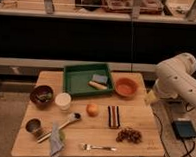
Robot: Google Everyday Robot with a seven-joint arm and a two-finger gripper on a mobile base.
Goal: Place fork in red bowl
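Note:
The fork, slim and silver, lies flat near the front edge of the wooden table, tines to the left. The red bowl, shallow and orange-red, stands at the back right, just right of the green tray. It looks empty. My white arm hangs beside the table's right edge. The gripper is well above that edge, right of the red bowl and far from the fork. It holds nothing that I can see.
A green tray holds a blue sponge and a pale stick. On the table are a dark bowl, a white cup, an orange, a striped bar, a brown cluster, a metal cup and a pale-handled utensil.

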